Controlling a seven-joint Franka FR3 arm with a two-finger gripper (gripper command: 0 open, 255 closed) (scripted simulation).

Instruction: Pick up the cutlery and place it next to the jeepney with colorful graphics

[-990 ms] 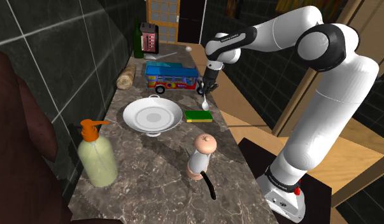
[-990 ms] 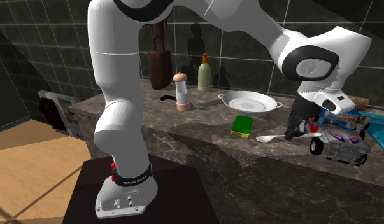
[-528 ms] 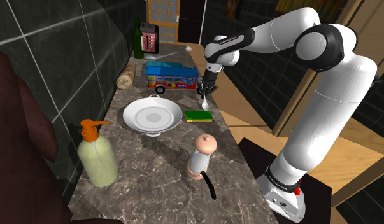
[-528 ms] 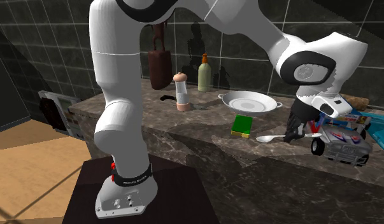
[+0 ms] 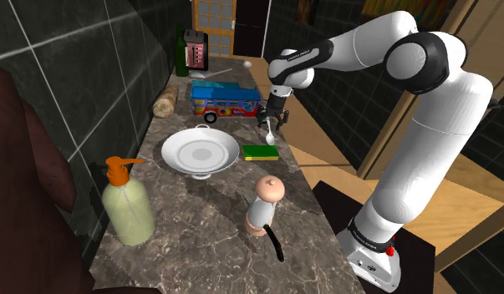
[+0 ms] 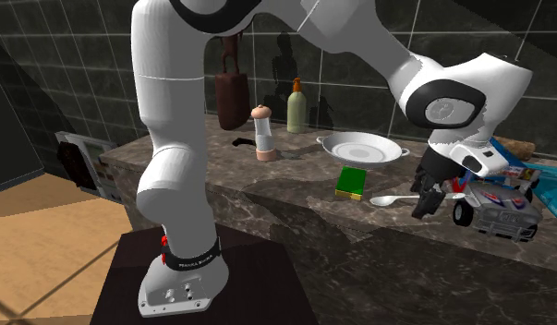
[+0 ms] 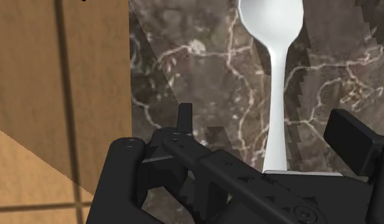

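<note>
The white spoon (image 5: 268, 134) lies on the dark marble counter (image 5: 208, 200) beside the colourful jeepney (image 5: 225, 102), close to the counter's outer edge. My black gripper (image 5: 272, 118) hangs right over the spoon's handle with its fingers spread. In the wrist view the spoon (image 7: 277, 95) runs between the two fingers (image 7: 184, 118), which stand apart from it on either side; its bowl points away from the hand. From the second exterior view the spoon (image 6: 389, 199) rests flat, the gripper (image 6: 431, 197) is at its handle end and the jeepney (image 6: 496, 201) is just beyond.
A green and yellow sponge (image 5: 260, 152) lies just past the spoon's bowl, then a white two-handled bowl (image 5: 200, 152), a pepper mill (image 5: 264, 205) and a soap bottle (image 5: 127, 202). A bread roll (image 5: 165, 103) and a dark bottle (image 5: 180, 50) stand by the tiled wall.
The fingers are open over the spoon, which still lies on the counter. The hand has barely shifted over the handle.
</note>
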